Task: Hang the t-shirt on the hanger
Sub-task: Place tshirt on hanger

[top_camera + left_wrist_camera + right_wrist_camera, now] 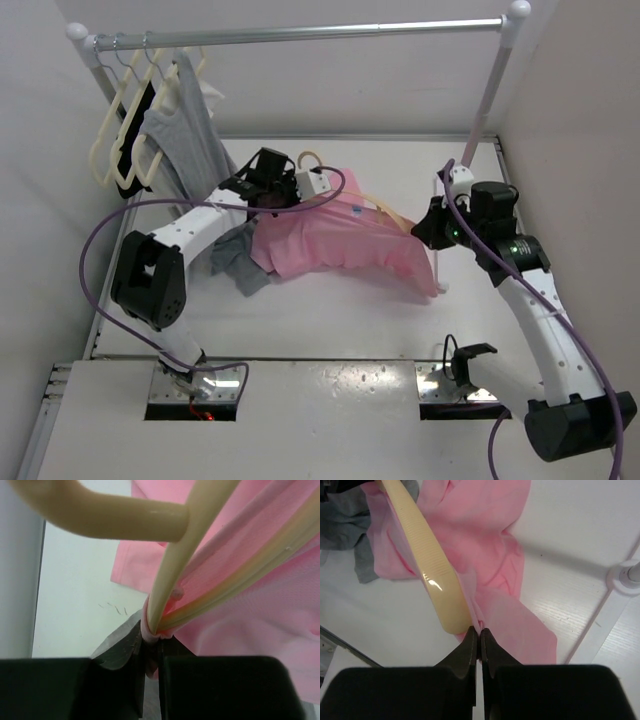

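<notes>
The pink t-shirt lies spread over the middle of the table, partly lifted. The peach-beige hanger is threaded into it, and the hanger's hook sticks out at the back. My left gripper is at the shirt's left top. In the left wrist view the left gripper is shut on bunched pink fabric wrapped round the hanger's thin bars. My right gripper is at the shirt's right edge. The right wrist view shows it shut on a fold of pink cloth, just beside the hanger's arm end.
A clothes rail crosses the back, with pale cream hangers and a gray garment bunched at its left end. Gray cloth lies on the table under the left arm. The rack's right post stands on a white foot near my right gripper.
</notes>
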Robot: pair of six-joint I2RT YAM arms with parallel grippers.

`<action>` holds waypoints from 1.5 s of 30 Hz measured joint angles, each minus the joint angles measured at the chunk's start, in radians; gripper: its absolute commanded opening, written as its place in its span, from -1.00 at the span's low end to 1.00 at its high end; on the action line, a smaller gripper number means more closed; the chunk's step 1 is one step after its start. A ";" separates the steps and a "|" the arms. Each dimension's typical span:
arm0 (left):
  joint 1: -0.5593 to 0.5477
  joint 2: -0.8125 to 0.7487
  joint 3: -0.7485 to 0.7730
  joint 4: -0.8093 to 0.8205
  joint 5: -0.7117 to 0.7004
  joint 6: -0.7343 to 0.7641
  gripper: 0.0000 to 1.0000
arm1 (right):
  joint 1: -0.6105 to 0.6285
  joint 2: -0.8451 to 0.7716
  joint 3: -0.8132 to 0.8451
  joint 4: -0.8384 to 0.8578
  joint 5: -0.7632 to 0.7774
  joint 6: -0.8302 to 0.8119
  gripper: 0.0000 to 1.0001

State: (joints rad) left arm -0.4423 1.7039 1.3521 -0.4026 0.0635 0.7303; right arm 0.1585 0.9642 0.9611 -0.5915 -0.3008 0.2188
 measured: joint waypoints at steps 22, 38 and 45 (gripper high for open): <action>-0.005 0.012 0.040 0.032 -0.055 0.008 -1.00 | 0.000 0.061 -0.013 -0.027 -0.095 0.025 -1.00; -0.032 -0.045 -0.273 0.356 -0.155 0.119 -1.00 | -0.010 0.063 -0.013 -0.078 -0.128 0.002 -1.00; -0.032 0.029 -0.073 0.253 -0.160 0.094 -1.00 | -0.010 0.055 0.005 -0.080 -0.184 -0.071 -1.00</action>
State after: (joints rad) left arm -0.4740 1.7325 1.2789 -0.1497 -0.0967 0.8242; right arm 0.1482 1.0191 0.9657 -0.6720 -0.4847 0.1482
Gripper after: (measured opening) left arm 0.155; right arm 0.009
